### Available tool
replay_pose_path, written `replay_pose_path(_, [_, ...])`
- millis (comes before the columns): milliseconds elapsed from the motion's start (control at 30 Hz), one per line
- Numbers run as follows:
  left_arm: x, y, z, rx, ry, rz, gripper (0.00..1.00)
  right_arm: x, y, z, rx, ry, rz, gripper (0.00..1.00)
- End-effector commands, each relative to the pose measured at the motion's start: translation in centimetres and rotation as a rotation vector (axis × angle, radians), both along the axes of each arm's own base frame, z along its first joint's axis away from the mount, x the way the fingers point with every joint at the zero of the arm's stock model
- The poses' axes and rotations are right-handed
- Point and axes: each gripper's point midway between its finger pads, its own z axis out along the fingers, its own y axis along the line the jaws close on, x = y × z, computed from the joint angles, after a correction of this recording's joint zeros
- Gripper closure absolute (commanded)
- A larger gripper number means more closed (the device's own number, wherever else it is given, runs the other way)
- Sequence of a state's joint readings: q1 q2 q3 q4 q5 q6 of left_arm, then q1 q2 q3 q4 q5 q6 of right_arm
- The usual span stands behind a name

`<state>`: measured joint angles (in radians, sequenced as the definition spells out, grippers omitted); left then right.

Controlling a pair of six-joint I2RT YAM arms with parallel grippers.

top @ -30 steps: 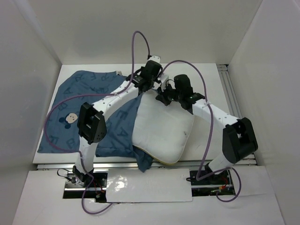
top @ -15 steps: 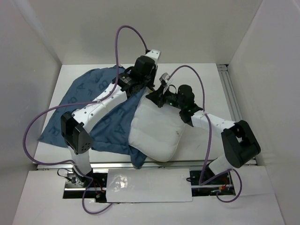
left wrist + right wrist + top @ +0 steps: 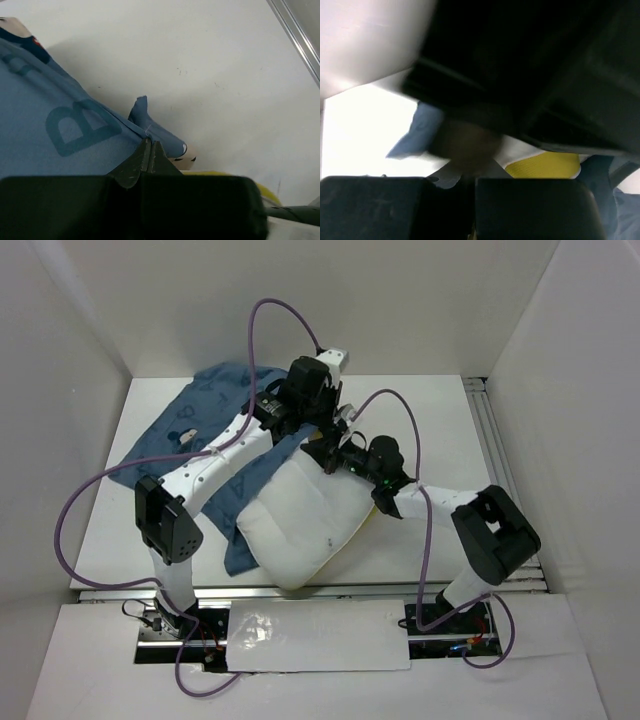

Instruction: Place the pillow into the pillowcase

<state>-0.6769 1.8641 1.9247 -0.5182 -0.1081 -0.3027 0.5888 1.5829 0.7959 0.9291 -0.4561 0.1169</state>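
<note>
The cream-white pillow (image 3: pixel 298 522) lies tilted at the table's middle front, its yellow band (image 3: pixel 358 530) along the right side. The blue printed pillowcase (image 3: pixel 195 420) is bunched at the back left, and part of it lies under the pillow's left edge. My left gripper (image 3: pixel 320 433) is above the pillow's far corner. In the left wrist view it (image 3: pixel 149 145) is shut on the pillowcase (image 3: pixel 65 135) at its hem. My right gripper (image 3: pixel 335 455) is right beside it at the pillow's far edge. In the right wrist view it (image 3: pixel 472 176) looks shut on the pillow next to the yellow band (image 3: pixel 545 165).
The white table (image 3: pixel 440 420) is boxed in by white walls on three sides. A metal rail (image 3: pixel 495 445) runs along the right edge. Purple cables loop above both arms. The left arm's wrist hangs close over the right gripper.
Both grippers have risen. The pillow has been dragged left and turned. The pillowcase has bunched up toward the back left.
</note>
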Motion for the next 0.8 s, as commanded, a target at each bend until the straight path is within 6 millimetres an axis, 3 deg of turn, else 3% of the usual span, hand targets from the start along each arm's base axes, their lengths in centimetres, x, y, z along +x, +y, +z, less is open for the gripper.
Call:
replay_pose_path(0, [-3.0, -5.6, 4.3, -0.201, -0.017, -0.161, 1.0, 1.8, 0.1, 0.3, 0.042, -0.043, -0.119, 1.0])
replay_pose_path(100, [-2.9, -5.5, 3.3, -0.178, 0.005, -0.15, 1.0, 4.6, -1.4, -2.6, -0.006, 0.066, -0.228, 1.0])
replay_pose_path(367, [-2.7, -5.7, 0.1, -0.132, 0.075, -0.137, 1.0, 9.1, -3.6, -6.4, -0.093, 0.229, -0.406, 0.97])
replay_pose_path(467, [-2.1, -5.1, -2.4, -0.069, 0.115, -0.092, 0.64, 8.0, -4.0, -7.3, -0.103, 0.263, -0.395, 0.68])
replay_pose_path(500, [-2.0, -4.6, -2.4, -0.068, 0.135, -0.074, 0.57, 7.4, -4.3, -6.1, -0.082, 0.254, -0.394, 0.49])
replay_pose_path(567, [-1.3, -3.5, -2.6, -0.069, 0.147, -0.044, 0.49, 6.2, -5.5, -6.9, -0.1, 0.289, -0.404, 0.37])
replay_pose_path(600, [-1.6, -3.2, -3.6, -0.05, 0.171, -0.042, 0.46, 5.7, -6.0, -5.4, -0.086, 0.274, -0.416, 0.32])
replay_pose_path(633, [-1.4, -2.4, -3.3, -0.06, 0.176, -0.02, 0.42, 5.1, -6.7, -6.3, -0.119, 0.31, -0.432, 0.2])
replay_pose_path(700, [-1.9, -0.7, -3.5, -0.051, 0.184, 0.017, 0.29, 4.2, -7.6, -5.2, -0.133, 0.324, -0.452, 0.0])
replay_pose_path(767, [-2.3, 1.3, -3.4, -0.043, 0.182, 0.082, 0.18, 2.9, -8.4, -6.1, -0.205, 0.379, -0.455, 0.0])
